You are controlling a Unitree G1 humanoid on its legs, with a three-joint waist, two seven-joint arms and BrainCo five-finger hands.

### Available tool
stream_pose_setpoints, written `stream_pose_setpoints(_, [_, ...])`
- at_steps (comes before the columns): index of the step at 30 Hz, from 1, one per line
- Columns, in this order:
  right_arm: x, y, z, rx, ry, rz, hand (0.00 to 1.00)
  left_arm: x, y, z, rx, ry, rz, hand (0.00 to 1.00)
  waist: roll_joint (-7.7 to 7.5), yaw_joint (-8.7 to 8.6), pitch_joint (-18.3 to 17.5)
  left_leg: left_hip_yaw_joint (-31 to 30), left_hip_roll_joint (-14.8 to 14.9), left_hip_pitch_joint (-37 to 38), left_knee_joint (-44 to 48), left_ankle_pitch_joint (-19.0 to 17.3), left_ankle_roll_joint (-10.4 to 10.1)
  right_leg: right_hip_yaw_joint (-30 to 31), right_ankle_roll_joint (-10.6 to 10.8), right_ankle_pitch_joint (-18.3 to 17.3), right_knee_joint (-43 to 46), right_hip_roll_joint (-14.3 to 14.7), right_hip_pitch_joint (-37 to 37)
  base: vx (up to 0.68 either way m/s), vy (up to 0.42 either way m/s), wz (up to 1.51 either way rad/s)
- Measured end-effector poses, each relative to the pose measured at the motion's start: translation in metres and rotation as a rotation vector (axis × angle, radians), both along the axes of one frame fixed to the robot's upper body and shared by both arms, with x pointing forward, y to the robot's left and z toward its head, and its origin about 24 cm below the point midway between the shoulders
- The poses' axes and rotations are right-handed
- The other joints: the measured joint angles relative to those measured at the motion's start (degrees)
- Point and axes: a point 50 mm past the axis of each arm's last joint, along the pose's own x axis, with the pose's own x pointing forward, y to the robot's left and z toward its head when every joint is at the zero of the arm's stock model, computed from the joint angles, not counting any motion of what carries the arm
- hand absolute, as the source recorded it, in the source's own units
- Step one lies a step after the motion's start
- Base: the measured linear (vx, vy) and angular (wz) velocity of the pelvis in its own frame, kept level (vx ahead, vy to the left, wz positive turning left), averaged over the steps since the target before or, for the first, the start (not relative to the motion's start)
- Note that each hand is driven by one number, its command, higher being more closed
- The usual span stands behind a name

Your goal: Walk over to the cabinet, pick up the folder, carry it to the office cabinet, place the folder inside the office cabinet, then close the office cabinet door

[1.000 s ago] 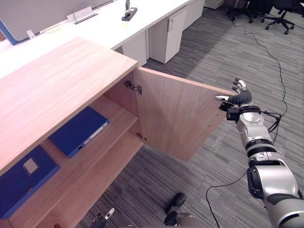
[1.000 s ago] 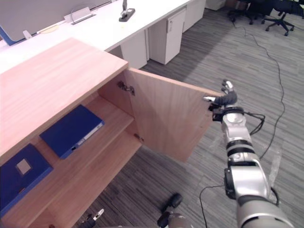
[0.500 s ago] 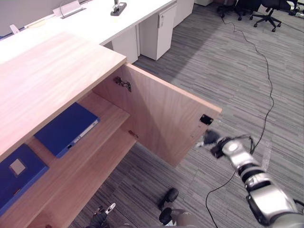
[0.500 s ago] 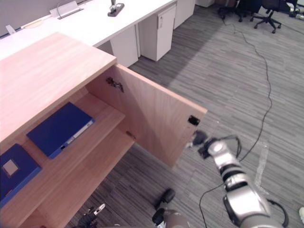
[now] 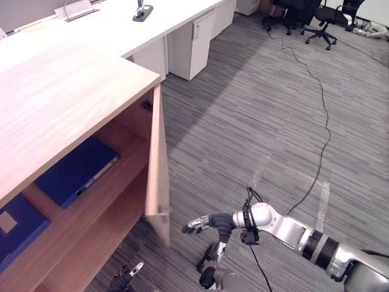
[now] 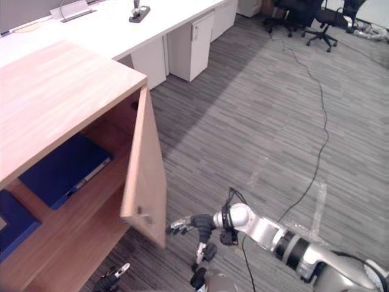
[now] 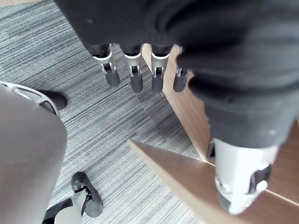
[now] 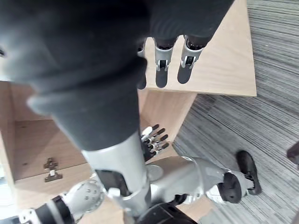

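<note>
The wooden office cabinet (image 5: pixel 67 91) has its door (image 6: pixel 143 170) standing about half open, jutting out from the front. A blue folder (image 5: pixel 76 170) lies flat on the upper shelf inside. My right hand (image 5: pixel 206 224) is low beside the door's free edge, on its outer side, open with fingers (image 8: pixel 161 65) straight toward the wood; I cannot tell if they touch it. My left hand (image 7: pixel 133 70) hangs open near the cabinet's lower front, holding nothing, and shows at the bottom of the eye view (image 5: pixel 127 277).
A second blue folder (image 5: pixel 12 222) lies on the upper shelf at the far left. White desks (image 5: pixel 121 24) with drawer units stand behind the cabinet. Office chairs (image 5: pixel 316 12) are at the far back right. Grey carpet with tape marks (image 5: pixel 322 194) stretches right.
The door has swung from wide open to about half open. My right hand went from the door's top corner down to its free edge. The camera shifted too.
</note>
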Motion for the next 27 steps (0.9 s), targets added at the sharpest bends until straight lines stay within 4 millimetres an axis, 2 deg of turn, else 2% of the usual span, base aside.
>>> stream_pose_setpoints(4, [0.003,0.015,0.011,0.086,-0.058,-0.019,0.00,-0.001,0.002,0.000,0.011,0.004,0.014,0.00,-0.93,0.96,-0.09,0.10,-0.05,0.00,-0.03,-0.02,0.01,0.24,0.55,0.44,0.03,-0.41,-0.01,-0.10,0.000,0.00])
stream_pose_setpoints(8, [0.005,0.060,0.019,0.245,-0.063,-0.027,0.00,-0.001,0.002,0.000,0.018,0.005,0.041,0.00,-1.23,2.90,0.09,0.25,-0.01,-0.23,0.15,-0.06,0.02,1.82,2.04,1.80,-0.04,-0.42,-0.21,-0.11,0.005,-0.01])
stream_pose_setpoints(9, [0.008,0.078,0.015,0.278,-0.052,-0.046,0.00,0.001,0.002,0.000,0.022,0.002,0.047,0.00,-1.31,3.55,0.10,-0.12,0.09,-0.96,0.72,-0.18,0.15,2.16,2.88,2.45,-0.24,-0.64,-0.24,-0.14,0.011,0.17])
stream_pose_setpoints(10, [0.009,0.085,0.012,0.282,-0.045,-0.056,0.00,0.002,0.002,0.000,0.025,0.002,0.050,0.00,-1.43,3.82,0.17,-0.41,0.14,-1.39,1.09,-0.24,0.22,2.30,3.41,2.86,-0.47,-0.66,-0.24,-0.18,0.010,0.31])
stream_pose_setpoints(11, [0.011,0.096,0.005,0.277,-0.028,-0.080,0.00,0.004,0.002,0.001,0.029,-0.004,0.061,0.00,-1.53,4.60,0.23,-1.27,0.19,-2.29,1.48,-0.28,0.28,2.41,4.64,3.83,-1.31,-0.73,-0.13,-0.16,0.011,0.45])
stream_pose_setpoints(12, [0.012,0.103,-0.005,0.262,0.002,-0.115,0.00,0.004,0.002,0.001,0.027,-0.007,0.080,0.00,-1.72,5.04,0.28,-2.51,0.20,-3.22,1.97,-0.29,0.29,2.39,4.96,4.08,-1.84,-1.20,0.21,-0.16,0.017,0.51])
stream_pose_setpoints(14, [0.014,0.107,-0.023,0.202,0.019,-0.172,0.00,0.005,0.001,0.001,0.026,-0.013,0.112,0.00,-1.75,6.24,0.32,-4.67,0.17,-4.35,2.84,-0.28,0.31,1.25,4.98,4.00,-1.78,-2.32,0.58,-0.14,0.057,0.55])
stream_pose_setpoints(15, [0.015,0.107,-0.029,0.182,0.025,-0.193,0.00,0.005,0.001,0.001,0.026,-0.015,0.121,0.00,-1.72,6.25,0.34,-5.62,0.19,-4.91,3.19,-0.26,0.33,0.75,5.05,3.80,-1.62,-2.73,0.73,-0.12,0.073,0.87])
stream_pose_setpoints(17, [0.016,0.093,-0.054,0.112,0.065,-0.313,0.00,0.006,0.000,0.001,0.029,-0.019,0.128,0.00,-1.27,5.96,0.73,-11.65,0.19,-7.23,4.33,0.24,0.68,-0.54,4.64,3.03,0.15,-4.61,1.91,-0.08,0.122,1.29])
stream_pose_setpoints(18, [0.016,0.083,-0.065,0.093,0.089,-0.388,0.00,0.006,-0.002,0.001,0.028,-0.019,0.128,0.00,-0.74,6.00,1.00,-14.12,0.47,-7.56,4.05,0.72,0.74,2.62,4.64,2.98,1.19,-4.99,2.48,-0.02,0.170,1.32])
stream_pose_setpoints(19, [0.014,0.072,-0.075,0.077,0.118,-0.465,0.00,0.005,-0.002,0.001,0.031,-0.014,0.128,0.00,-0.52,6.06,1.12,-16.22,0.56,-8.07,3.82,1.38,0.70,7.71,5.53,2.27,2.48,-5.49,2.48,0.06,0.212,1.31])
stream_pose_setpoints(20, [0.011,0.059,-0.089,0.055,0.157,-0.566,0.00,0.003,0.000,0.001,0.041,-0.007,0.118,0.00,-0.50,6.04,1.18,-19.57,0.39,-9.16,3.85,1.85,0.58,15.30,8.21,-0.38,4.41,-5.79,2.54,0.10,0.223,1.36])
stream_pose_setpoints(21, [0.008,0.047,-0.099,0.032,0.180,-0.640,0.00,0.003,0.001,0.001,0.047,-0.006,0.108,0.00,-0.61,6.00,1.11,-22.52,-0.06,-10.17,3.81,2.40,0.33,20.73,8.47,-2.97,5.46,-5.81,2.72,0.13,0.183,1.85])
stream_pose_setpoints(22, [0.003,0.017,-0.119,-0.015,0.256,-0.824,0.00,0.006,-0.002,0.002,0.057,-0.010,0.072,0.00,-0.22,5.78,1.50,-28.05,-0.64,-11.35,3.78,3.53,0.04,27.84,8.60,-6.03,8.56,-6.15,2.83,0.11,0.069,1.70])
stream_pose_setpoints(24, [-0.006,-0.014,-0.136,-0.073,0.306,-0.985,0.00,0.008,-0.008,0.000,0.053,-0.008,0.049,0.00,1.82,5.20,2.84,-33.25,-0.55,-11.39,3.94,4.41,0.22,32.68,7.68,-9.31,15.88,-6.36,1.43,0.02,-0.009,1.56])
stream_pose_setpoints(25, [-0.022,-0.034,-0.150,-0.102,0.373,-1.120,0.00,0.006,-0.010,-0.001,0.056,0.006,0.029,0.00,3.20,3.90,3.15,-37.64,-0.15,-11.49,3.70,4.89,-0.34,38.14,11.54,-16.17,18.34,-5.38,1.37,-0.01,-0.224,2.68])
stream_pose_setpoints(26, [-0.058,-0.058,-0.171,-0.156,0.498,-1.320,0.00,0.005,-0.003,0.000,0.078,0.015,0.023,0.00,1.22,2.05,2.46,-45.11,-2.73,-12.85,2.71,5.85,-1.96,41.83,14.69,-19.55,17.25,-5.52,4.52,0.00,-0.284,3.02])
stream_pose_setpoints(27, [-0.083,-0.071,-0.183,-0.205,0.583,-1.430,0.00,0.008,-0.001,0.001,0.089,0.013,0.017,0.00,0.87,1.97,2.50,-48.71,-3.95,-13.14,1.68,6.51,-2.85,39.45,17.81,-21.70,17.39,-6.88,5.74,-0.01,-0.314,2.62])
